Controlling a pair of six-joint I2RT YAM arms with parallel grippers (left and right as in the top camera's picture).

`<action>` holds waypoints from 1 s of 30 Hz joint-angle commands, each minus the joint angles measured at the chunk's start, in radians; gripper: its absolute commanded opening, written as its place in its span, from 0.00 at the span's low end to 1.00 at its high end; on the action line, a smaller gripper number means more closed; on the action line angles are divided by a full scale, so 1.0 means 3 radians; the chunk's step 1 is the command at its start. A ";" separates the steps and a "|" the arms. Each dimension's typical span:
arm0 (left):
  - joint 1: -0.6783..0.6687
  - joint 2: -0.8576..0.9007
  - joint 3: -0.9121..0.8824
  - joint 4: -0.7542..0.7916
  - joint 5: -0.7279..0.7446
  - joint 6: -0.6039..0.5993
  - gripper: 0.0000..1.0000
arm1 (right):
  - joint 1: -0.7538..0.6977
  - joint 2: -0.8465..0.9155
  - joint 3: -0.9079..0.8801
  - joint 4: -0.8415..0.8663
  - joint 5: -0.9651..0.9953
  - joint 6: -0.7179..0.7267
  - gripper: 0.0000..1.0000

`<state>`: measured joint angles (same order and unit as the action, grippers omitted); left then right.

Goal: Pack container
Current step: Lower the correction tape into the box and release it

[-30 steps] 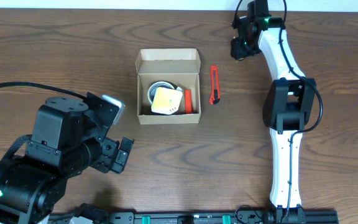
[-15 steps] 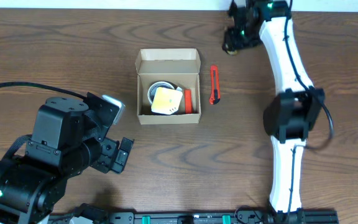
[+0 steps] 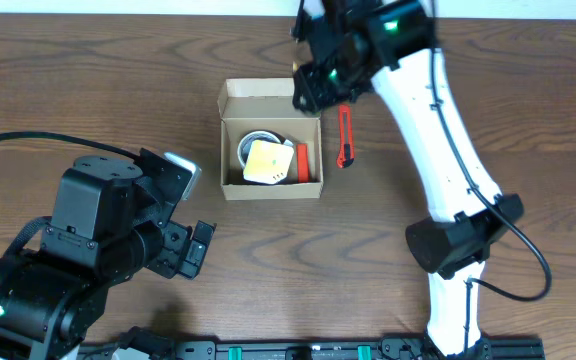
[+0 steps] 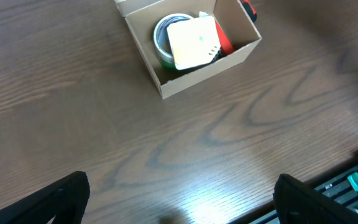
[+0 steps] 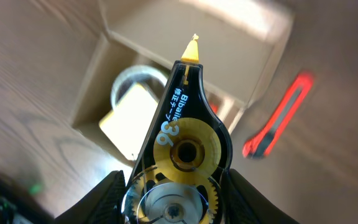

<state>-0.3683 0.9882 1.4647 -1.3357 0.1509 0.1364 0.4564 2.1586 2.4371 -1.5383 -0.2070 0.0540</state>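
Cardboard container point(image 3: 268, 191), just one, tan, flap up, sits on the desk point(image 3: 88, 80) beneath the right pincer point(image 5: 174, 193); that pincer clenches one correction-tape dispenser point(image 5: 185, 137); inside lie one tape roll point(image 4: 161, 37), one cream block point(image 4: 194, 42), one red piece point(image 4: 224, 42); one red cutter point(image 3: 345, 135) lies near that pincer; left pincer point(image 3: 196, 247) spread wide.

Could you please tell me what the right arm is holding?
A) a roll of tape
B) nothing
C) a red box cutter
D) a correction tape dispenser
D: in the right wrist view the right gripper has its jaws shut on a correction tape dispenser, while the red box cutter lies on the table.
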 commanded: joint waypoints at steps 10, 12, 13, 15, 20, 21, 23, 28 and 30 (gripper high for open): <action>0.0011 -0.0004 0.0006 -0.0009 0.0009 0.0057 0.95 | 0.0270 0.0102 -0.1094 0.0294 0.0104 0.0492 0.34; 0.0011 -0.0004 0.0006 -0.0009 0.0009 0.0057 0.95 | 0.0296 0.0102 -0.1213 0.0398 0.0291 0.0622 0.33; 0.0011 -0.0004 0.0006 -0.0009 0.0009 0.0057 0.95 | 0.0301 0.0102 -0.1258 0.0436 0.0366 0.0673 0.34; 0.0011 -0.0004 0.0006 -0.0009 0.0009 0.0057 0.95 | 0.0301 0.0102 -0.1305 0.0484 0.0420 0.0710 0.33; 0.0011 -0.0004 0.0006 -0.0009 0.0009 0.0057 0.95 | 0.0301 0.0102 -0.1312 0.0598 0.0464 0.0744 0.47; 0.0011 -0.0004 0.0006 -0.0009 0.0009 0.0057 0.95 | 0.0308 0.0102 -0.1312 0.0617 0.0464 0.0744 0.51; 0.0011 -0.0004 0.0006 -0.0009 0.0009 0.0057 0.95 | 0.0312 0.0102 -0.1312 0.0635 0.0464 0.0743 0.59; 0.0011 -0.0004 0.0006 -0.0009 0.0009 0.0057 0.95 | 0.0301 0.0088 -0.1258 0.0655 0.0334 0.0740 0.66; 0.0011 -0.0004 0.0006 -0.0009 0.0009 0.0057 0.95 | 0.0280 0.0051 -0.1202 0.0647 0.0242 0.0736 0.65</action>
<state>-0.3683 0.9882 1.4647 -1.3357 0.1509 0.1364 0.5426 2.1853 2.0472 -1.3418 -0.0978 0.2638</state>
